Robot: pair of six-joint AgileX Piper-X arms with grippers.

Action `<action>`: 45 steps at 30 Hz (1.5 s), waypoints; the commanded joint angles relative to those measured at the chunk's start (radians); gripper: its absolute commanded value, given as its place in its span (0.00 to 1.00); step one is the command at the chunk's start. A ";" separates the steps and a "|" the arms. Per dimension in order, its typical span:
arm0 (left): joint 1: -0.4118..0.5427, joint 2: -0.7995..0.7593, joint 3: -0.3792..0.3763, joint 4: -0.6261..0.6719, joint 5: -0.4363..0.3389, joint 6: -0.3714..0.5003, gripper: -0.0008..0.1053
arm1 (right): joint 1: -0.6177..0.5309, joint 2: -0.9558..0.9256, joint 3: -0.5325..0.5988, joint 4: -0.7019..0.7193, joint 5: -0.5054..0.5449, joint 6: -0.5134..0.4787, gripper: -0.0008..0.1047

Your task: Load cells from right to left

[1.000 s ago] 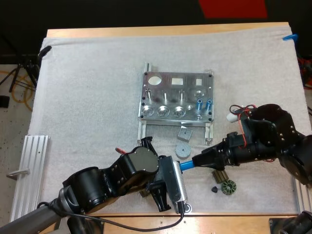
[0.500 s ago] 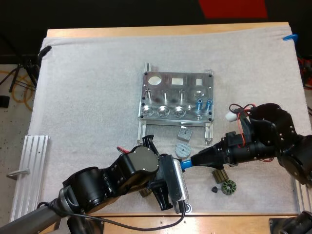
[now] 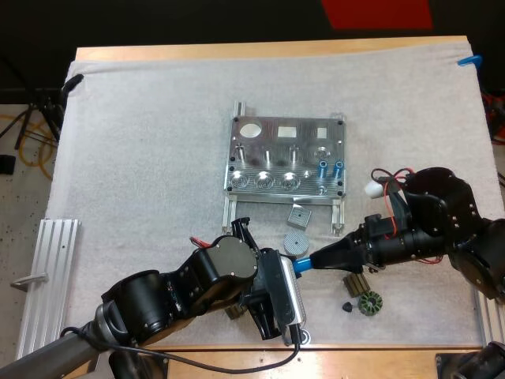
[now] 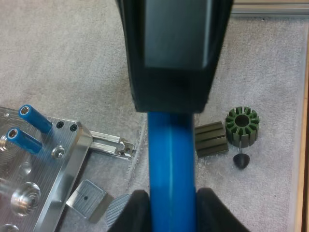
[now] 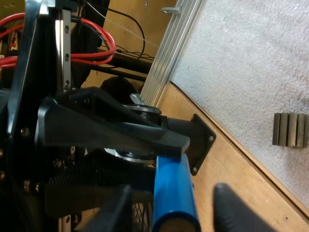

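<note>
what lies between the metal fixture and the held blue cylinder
High view: a small grey square block and a grey ribbed disc, just past the blue cylinder.

Robotics laboratory or workshop bench: a wooden table (image 3: 268, 49) with white mat (image 3: 142, 142), a metal fixture (image 3: 280, 138), an aluminium rail (image 3: 47, 284) and loose floor cables (image 3: 24, 126).

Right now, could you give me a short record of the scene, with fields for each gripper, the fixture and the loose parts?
left gripper: shut on the blue cylinder, pressing it from both sides
right gripper: open, fingers apart around the same cylinder's other end
metal fixture: on the mat, with two blue cylinders standing at its near right corner
loose parts: small dark parts, a grey block and a ribbed disc beside the fixture
</note>
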 commanded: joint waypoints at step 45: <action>-0.005 -0.015 -0.053 0.021 -0.028 -0.286 0.60 | 0.001 -0.001 -0.002 0.010 0.096 -0.116 0.08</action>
